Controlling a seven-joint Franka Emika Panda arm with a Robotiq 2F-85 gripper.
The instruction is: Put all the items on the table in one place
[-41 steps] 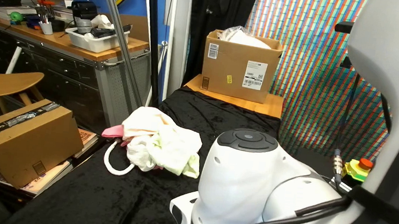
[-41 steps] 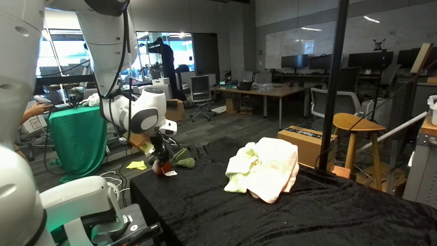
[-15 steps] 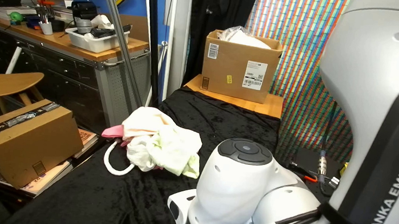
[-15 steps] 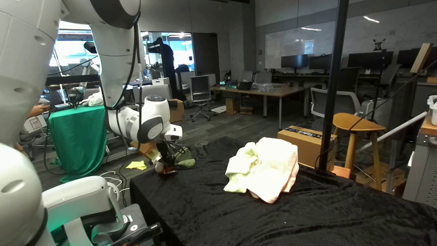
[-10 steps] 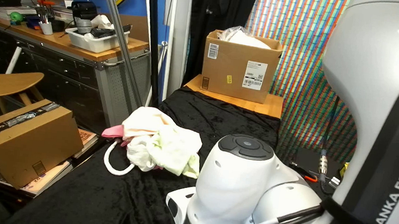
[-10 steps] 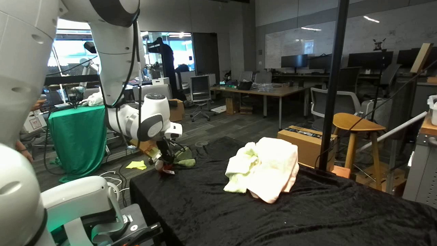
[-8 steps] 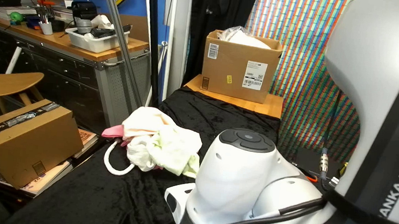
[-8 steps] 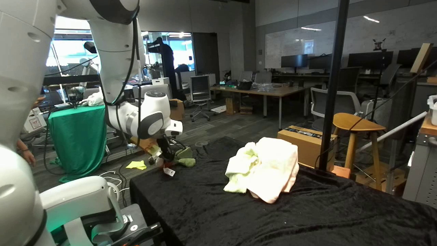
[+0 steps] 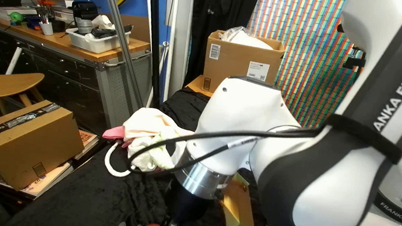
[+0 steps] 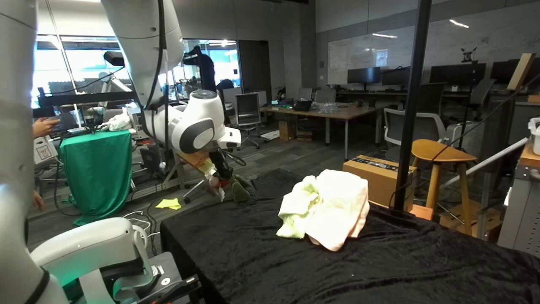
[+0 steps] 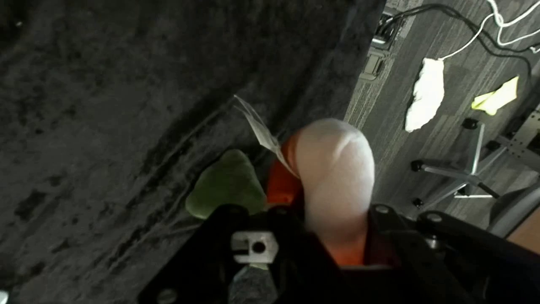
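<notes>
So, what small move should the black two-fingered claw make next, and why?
I'd probably ease the claw toward the crumpled heap of pale pink and green fabric: the claw seems clamped on the rounded orange-and-white plush toy, apart from that heap across the black velvety tablecloth, and the items belong together.

The toy (image 11: 339, 169) is orange-red and white, the tablecloth (image 10: 270, 261) black. The cloths (image 10: 325, 207) are pale pink and pale green.

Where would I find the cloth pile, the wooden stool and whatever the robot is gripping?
Cloth pile (image 10: 336, 207), in an exterior view: on its peach part.
Wooden stool (image 9: 2, 84), in an exterior view: on its seat.
Gripped red-and-white thing (image 11: 338, 179), in the wrist view: on its white end.
</notes>
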